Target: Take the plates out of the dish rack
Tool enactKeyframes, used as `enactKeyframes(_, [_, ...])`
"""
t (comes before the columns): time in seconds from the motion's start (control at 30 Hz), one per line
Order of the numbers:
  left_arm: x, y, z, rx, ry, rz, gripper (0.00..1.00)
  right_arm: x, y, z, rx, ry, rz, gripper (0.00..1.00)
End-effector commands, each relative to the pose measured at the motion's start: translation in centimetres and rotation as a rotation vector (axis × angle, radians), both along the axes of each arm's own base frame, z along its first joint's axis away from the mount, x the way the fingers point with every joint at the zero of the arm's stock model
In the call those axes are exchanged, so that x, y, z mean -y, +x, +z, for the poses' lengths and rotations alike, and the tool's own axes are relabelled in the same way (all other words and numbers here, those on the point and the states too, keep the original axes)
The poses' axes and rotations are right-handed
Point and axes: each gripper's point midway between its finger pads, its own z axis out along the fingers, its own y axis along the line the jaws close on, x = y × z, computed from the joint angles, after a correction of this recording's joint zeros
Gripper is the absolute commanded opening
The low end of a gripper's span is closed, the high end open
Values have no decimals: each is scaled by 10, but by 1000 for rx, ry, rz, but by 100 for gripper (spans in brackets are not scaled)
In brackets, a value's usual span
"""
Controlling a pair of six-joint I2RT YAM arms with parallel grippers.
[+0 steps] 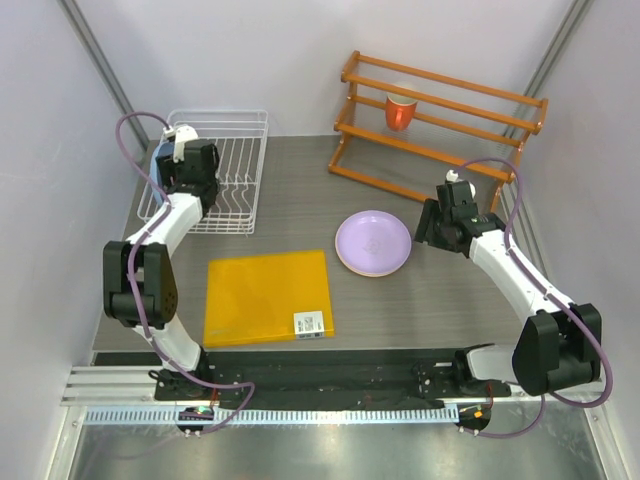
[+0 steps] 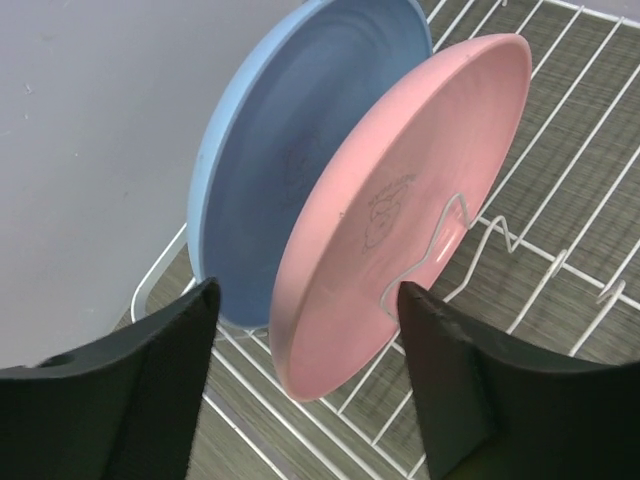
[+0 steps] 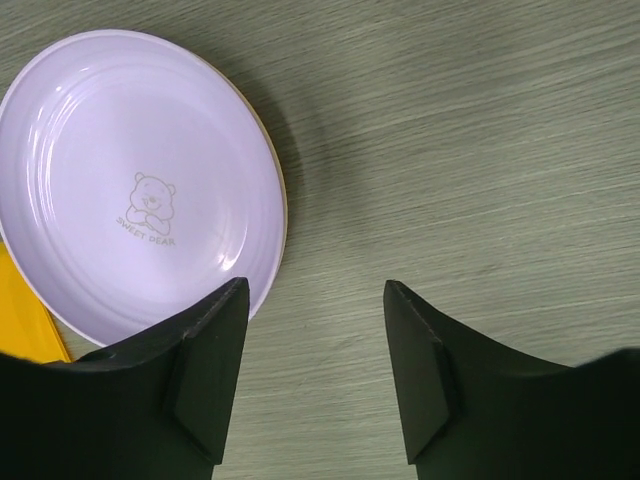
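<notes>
Your left gripper (image 2: 305,295) fills the near view, jaws spread wide and holding nothing, just short of the pink plate (image 2: 400,200). That plate stands tilted on edge in the dish rack (image 1: 232,150), with the light blue plate (image 2: 270,150) right behind it. Your right gripper (image 3: 315,290) hangs wide open and empty above the table (image 3: 480,150), just beside the lilac plate (image 3: 140,180), which lies flat by the yellow mat (image 1: 265,295). A thin orange-yellow rim (image 3: 284,205) shows beneath it.

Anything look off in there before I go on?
Nothing stands out. The pink plate and blue plate stand on edge in the dish rack; the lilac plate lies flat, face up.
</notes>
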Motion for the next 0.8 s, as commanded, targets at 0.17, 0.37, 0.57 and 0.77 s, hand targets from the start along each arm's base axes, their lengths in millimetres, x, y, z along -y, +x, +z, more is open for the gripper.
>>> enactKeyframes(0.17, [-5, 6, 25, 82, -20, 7, 32, 6, 6, 13, 42, -17, -4, 54])
enactKeyframes(0.37, [-2, 2, 29, 73, -41, -6, 0, 6, 3, 12, 40, -15, -2, 54])
enactKeyframes(0.57, [-2, -5, 47, 96, 7, 31, 0, 6, 0, 11, 42, -12, -5, 54])
enactKeyframes(0.77, [8, -15, 73, 118, 224, 121, 0, 8, -3, 13, 50, -13, -10, 54])
